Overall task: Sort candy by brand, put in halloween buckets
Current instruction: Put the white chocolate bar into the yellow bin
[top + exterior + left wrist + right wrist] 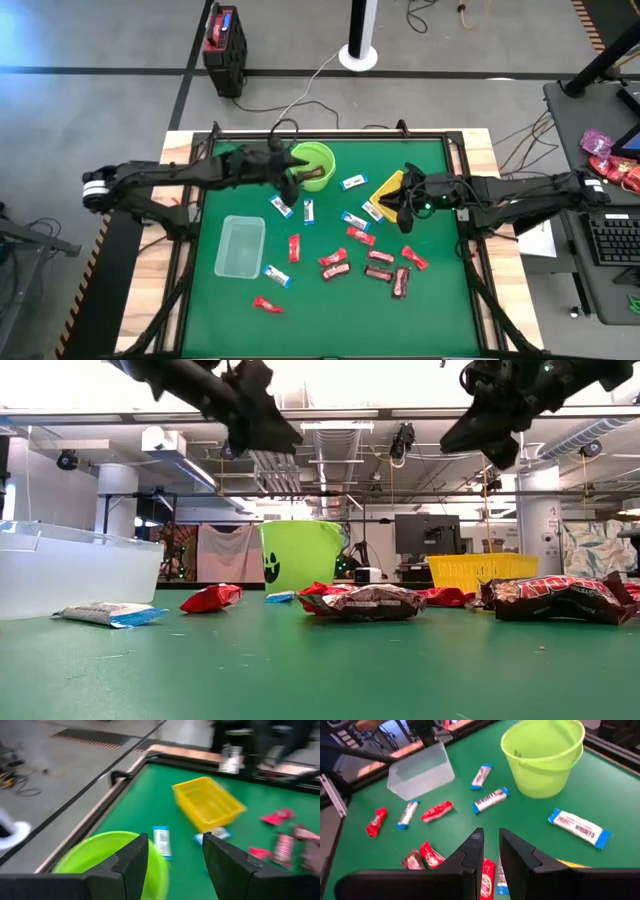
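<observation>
Green mat: the table (430, 310) is covered in green felt with a wooden frame around it.
Left gripper: the left gripper (292, 172) hangs over the near edge of the green bucket (312, 165); in its wrist view the two fingers (134, 862) stand wide apart with nothing between them.
Clear tub: the clear tub (240, 247) sits at the left of the mat, well apart from the bucket; nothing shows inside it from above.
Green bucket: round, lime, upright at the back of the mat; a dark shape lies inside it, too small to tell what.
Blue-and-white candy: two bars (281, 206) lie just in front of the bucket, one (352, 182) between bucket and tray, one (276, 275) beside the tub.
Red and brown candy: a loose cluster (335, 264) is spread across the middle and right of the mat, with a single red bar (266, 304) near the front edge.
Yellow tray: the yellow tray (385, 190) sits tilted right of the bucket, partly under the right arm.
Right gripper: the right gripper (404, 215) hovers above the near edge of the tray; its fingers (470, 857) are close together, a thin gap showing, holding nothing.
</observation>
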Controlling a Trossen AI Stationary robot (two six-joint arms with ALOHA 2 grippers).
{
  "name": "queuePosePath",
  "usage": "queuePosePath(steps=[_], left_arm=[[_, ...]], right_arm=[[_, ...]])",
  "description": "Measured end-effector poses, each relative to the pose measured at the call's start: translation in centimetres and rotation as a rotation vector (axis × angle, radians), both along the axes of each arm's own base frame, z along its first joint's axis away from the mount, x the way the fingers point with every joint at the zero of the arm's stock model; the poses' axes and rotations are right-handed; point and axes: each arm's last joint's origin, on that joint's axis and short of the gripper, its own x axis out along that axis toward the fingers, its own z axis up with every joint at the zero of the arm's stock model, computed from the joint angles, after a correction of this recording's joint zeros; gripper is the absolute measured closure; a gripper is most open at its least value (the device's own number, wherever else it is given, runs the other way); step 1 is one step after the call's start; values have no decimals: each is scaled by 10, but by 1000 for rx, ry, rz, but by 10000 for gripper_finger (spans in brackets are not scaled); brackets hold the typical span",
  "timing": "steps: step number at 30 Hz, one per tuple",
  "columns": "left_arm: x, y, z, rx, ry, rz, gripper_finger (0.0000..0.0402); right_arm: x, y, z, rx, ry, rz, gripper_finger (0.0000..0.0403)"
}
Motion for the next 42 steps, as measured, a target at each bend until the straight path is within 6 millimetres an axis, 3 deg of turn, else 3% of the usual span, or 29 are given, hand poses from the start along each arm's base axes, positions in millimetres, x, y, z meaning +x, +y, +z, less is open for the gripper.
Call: queuePosePath(steps=[9,15,20,30,42], left_arm=[[-31,-52,-6,56,3,15,242],[-52,-63,-5,47,16,62,242],[-67,-64,7,61,-35,94,242],[-93,-62,26,64,-126,100,242],[-102,-62,19,65,-125,100,242]], right_arm=[[39,0,16,-68,159,55,351],[76,0,17,-25,390,34,342],[112,-1,17,-54,532,68,299],[167,-2,-26,-84,715,117,205],[185,-17,-87,-55,892,98,197]])
